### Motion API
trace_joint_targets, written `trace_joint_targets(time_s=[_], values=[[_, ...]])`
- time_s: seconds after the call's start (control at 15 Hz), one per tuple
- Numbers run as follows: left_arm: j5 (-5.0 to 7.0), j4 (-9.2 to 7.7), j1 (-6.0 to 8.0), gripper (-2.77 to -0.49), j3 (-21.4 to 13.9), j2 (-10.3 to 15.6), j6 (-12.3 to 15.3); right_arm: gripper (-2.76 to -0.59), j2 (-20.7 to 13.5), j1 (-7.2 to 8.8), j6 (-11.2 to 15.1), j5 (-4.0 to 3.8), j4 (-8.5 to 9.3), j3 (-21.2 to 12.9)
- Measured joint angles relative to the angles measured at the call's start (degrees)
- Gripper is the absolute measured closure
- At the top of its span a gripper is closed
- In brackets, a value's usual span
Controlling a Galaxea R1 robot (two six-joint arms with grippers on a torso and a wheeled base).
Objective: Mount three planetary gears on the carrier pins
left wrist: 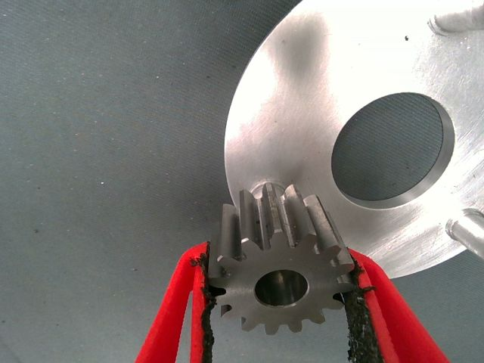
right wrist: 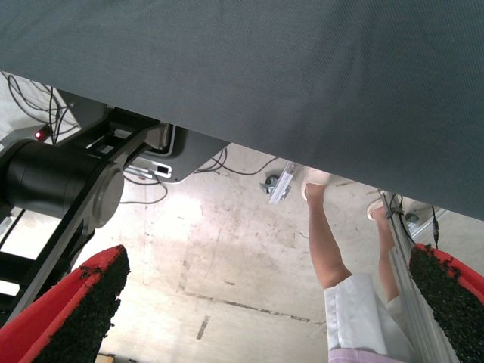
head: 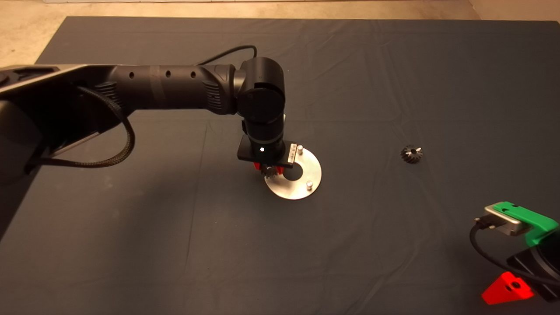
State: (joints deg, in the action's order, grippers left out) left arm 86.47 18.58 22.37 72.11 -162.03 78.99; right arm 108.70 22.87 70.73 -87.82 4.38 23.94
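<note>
My left gripper (head: 266, 167) is shut on a small silver planetary gear (left wrist: 281, 281), held by its toothed sides between the red fingers (left wrist: 175, 310). It hangs over the near-left rim of the shiny round disc (head: 306, 168). A carrier pin (left wrist: 266, 187) peeks out just behind the gear; I cannot tell whether the gear touches it. Two more bare carrier pins (head: 300, 149) (head: 309, 184) stand on the disc. A second gear (head: 411, 154) lies on the mat to the right. My right gripper (head: 516, 258) is parked at the lower right, open and empty.
The dark mat (head: 175, 245) covers the table. The left arm (head: 175, 87) reaches in across the upper left. In the right wrist view, a person's legs (right wrist: 333, 249) and a machine base (right wrist: 60, 189) show on the floor beyond the mat's edge.
</note>
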Motion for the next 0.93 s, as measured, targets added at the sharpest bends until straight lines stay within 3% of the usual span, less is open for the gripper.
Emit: trace_joint_targets(time_s=[0.53, 0.93], values=[[0.72, -0.01, 0.39, -0.84, -1.4, 2.2, 0.0, -2.75, 0.0, 0.0, 0.0, 0.01, 0.0, 0.0], [0.77, -0.04, 0.39, -0.84, -2.2, 1.5, 0.2, -2.75, 0.0, 0.0, 0.0, 0.0, 0.0, 0.0]])
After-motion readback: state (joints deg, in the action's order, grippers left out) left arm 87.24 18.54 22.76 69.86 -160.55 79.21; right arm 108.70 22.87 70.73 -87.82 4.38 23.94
